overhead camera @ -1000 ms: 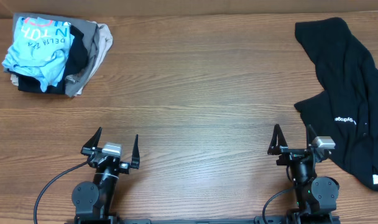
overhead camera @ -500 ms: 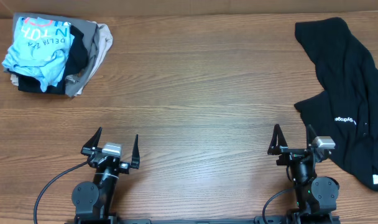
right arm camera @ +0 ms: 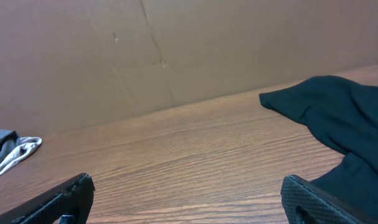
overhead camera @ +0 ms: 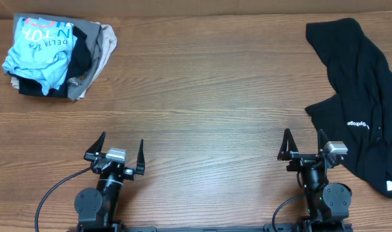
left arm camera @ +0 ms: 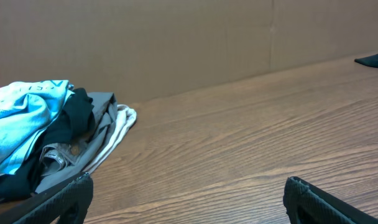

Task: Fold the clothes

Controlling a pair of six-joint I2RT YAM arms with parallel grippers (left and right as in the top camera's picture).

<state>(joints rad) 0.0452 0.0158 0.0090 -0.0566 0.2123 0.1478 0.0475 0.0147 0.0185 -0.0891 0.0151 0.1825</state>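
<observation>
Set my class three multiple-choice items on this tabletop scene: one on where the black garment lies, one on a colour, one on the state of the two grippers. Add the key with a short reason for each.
1. Where on the table does the black garment lie?
A. Along the right side
B. In the middle
C. At the near left corner

2. What colour is the tee on top of the pile of clothes?
A. Red
B. Light blue
C. Green

3. How do the left gripper and the right gripper stand?
A. Both open, holding nothing
B. Both shut on cloth
C. One open, one shut

Key:
1 A, since the overhead view shows it spread down the right side, beside the right gripper.
2 B, since the printed tee on top is light blue.
3 A, since each pair of fingers is spread wide with only bare wood between them.
</observation>
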